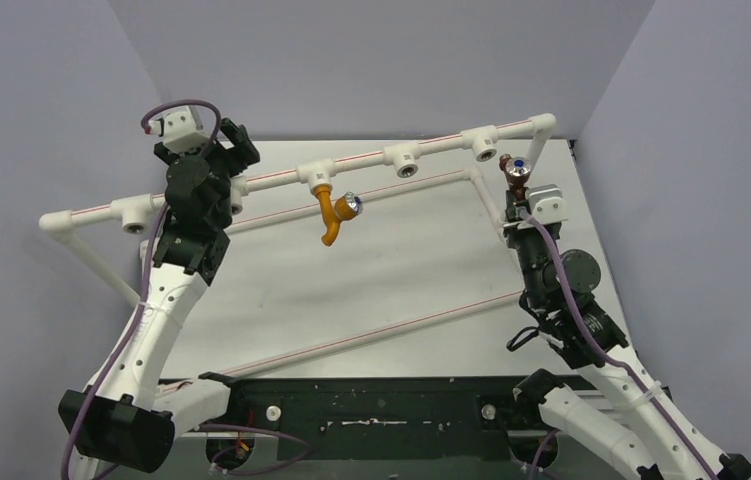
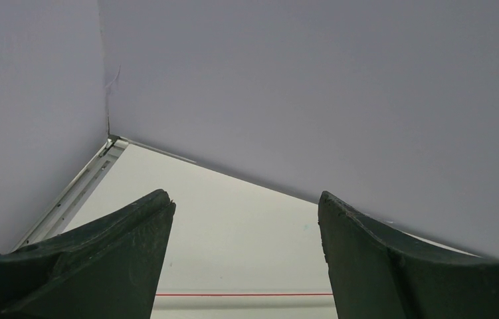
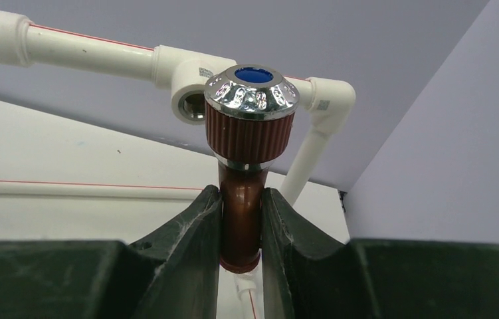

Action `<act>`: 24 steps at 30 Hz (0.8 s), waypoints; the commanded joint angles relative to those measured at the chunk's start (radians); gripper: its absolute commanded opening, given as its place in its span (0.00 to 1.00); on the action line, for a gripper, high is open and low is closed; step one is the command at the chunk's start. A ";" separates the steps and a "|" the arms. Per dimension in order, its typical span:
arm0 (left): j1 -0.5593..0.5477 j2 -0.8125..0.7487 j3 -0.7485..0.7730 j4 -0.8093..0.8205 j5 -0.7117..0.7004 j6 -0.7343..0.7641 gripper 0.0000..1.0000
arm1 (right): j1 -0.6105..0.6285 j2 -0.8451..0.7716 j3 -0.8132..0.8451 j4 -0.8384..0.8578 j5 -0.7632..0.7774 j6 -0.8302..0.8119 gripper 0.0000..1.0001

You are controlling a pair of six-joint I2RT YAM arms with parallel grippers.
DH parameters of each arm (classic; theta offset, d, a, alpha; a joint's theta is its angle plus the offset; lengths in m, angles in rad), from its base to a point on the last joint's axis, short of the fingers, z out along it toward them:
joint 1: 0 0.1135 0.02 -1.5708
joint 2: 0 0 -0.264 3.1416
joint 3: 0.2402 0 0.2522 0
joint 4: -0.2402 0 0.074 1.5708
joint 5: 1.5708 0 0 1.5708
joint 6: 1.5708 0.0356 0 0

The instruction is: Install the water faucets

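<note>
Red-brown faucet clamped in right gripper

A white pipe frame with T-sockets crosses the table.

The red-brown faucet is wedged between the right claw fingers in the wrist view, its sides covered and its spout in sight. From above, the left arm covers a stretch of the white pipe frame. The left claw fingers run off its own view's bottom edge.
</note>
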 commanded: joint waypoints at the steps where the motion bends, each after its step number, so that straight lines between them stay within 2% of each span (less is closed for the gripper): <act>1: -0.044 0.022 -0.089 -0.244 -0.032 0.022 0.77 | -0.100 -0.005 -0.012 0.141 -0.216 0.082 0.00; 9: -0.053 0.015 -0.097 -0.234 -0.037 0.020 0.77 | -0.314 0.017 -0.051 0.228 -0.505 0.302 0.00; 16: -0.055 0.021 -0.100 -0.233 -0.040 0.018 0.77 | -0.331 0.013 -0.060 0.233 -0.564 0.373 0.00; 24: -0.047 0.039 -0.097 -0.236 -0.043 0.003 0.78 | -0.334 -0.047 -0.093 0.184 -0.506 0.407 0.00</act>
